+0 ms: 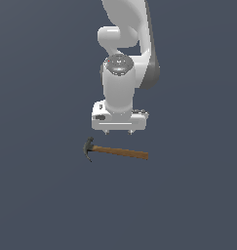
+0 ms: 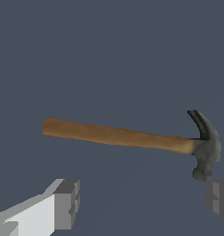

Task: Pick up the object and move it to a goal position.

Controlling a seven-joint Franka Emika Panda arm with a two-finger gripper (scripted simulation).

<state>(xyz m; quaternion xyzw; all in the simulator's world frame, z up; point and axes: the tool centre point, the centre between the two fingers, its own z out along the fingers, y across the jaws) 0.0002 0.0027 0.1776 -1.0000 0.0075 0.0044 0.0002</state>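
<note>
1. On the exterior view I see the white Franka arm [image 1: 122, 73] reaching straight down, its flat white hand ending in a gripper [image 1: 119, 132] whose two short fingertips barely show below the housing.
2. Those fingertips sit well apart, near the two ends of the hand, so I read the pincer as spread wide. It holds nothing and touches nothing.
3. The small claw hammer with a straight brown wooden handle and dark grey-black metal head [image 1: 115, 151] lies flat on the plain dark blue-grey floor [image 1: 42, 195], just below the gripper in the picture and clear of it.
4. Its head points to the exterior view's left and its handle runs to the exterior view's right, slightly slanted.
5. On the wrist view I get the hammer [image 2: 127, 137] whole, lying on the floor [image 2: 109, 55] beyond the gripper [image 2: 143, 200].
6. One grey finger pad [image 2: 66, 204] and the other at the frame's edge stand far apart, with bare floor between them; neither meets the hammer, though the far pad sits near the head.
</note>
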